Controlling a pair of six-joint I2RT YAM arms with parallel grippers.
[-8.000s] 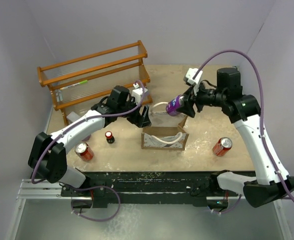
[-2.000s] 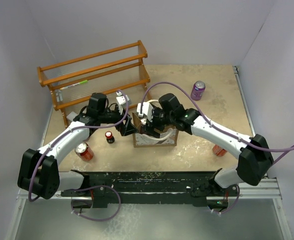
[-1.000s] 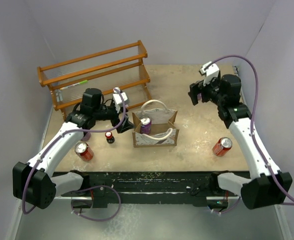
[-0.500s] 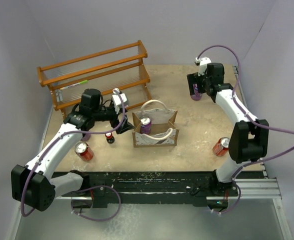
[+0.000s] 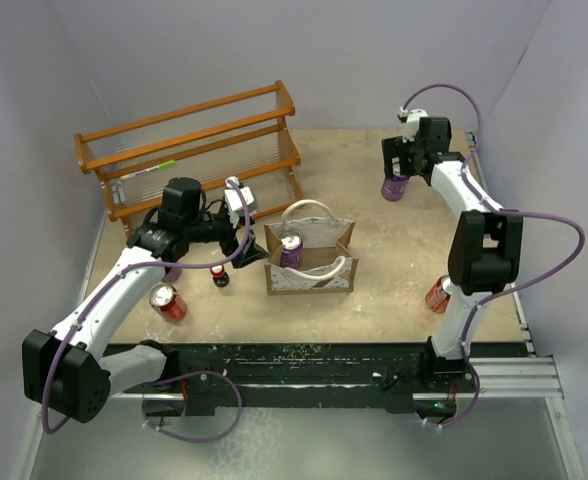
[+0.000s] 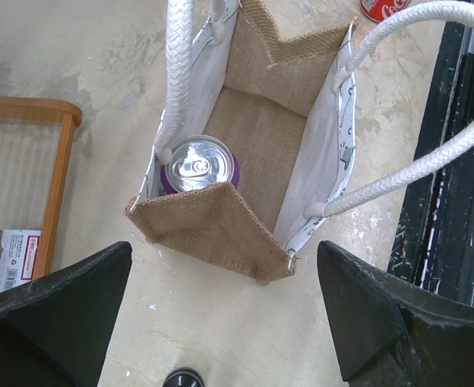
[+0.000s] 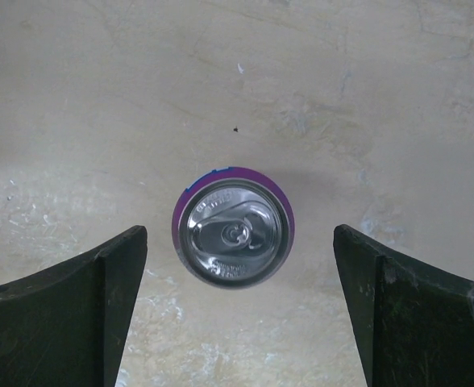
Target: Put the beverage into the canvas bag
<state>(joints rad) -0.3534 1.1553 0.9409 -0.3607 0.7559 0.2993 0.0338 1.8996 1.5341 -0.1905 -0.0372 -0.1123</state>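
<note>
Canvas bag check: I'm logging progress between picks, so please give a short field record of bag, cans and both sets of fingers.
bag: canvas bag upright on table, mouth open
inside: one purple can, upright at one end
left fingers: open, at the bag's end, empty
right fingers: open, over second purple can standing on table
outside: left red can, right red can on table

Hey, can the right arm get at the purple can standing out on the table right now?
Probably yes: the right gripper hangs open straight above the upright purple can, nothing between them.
</note>
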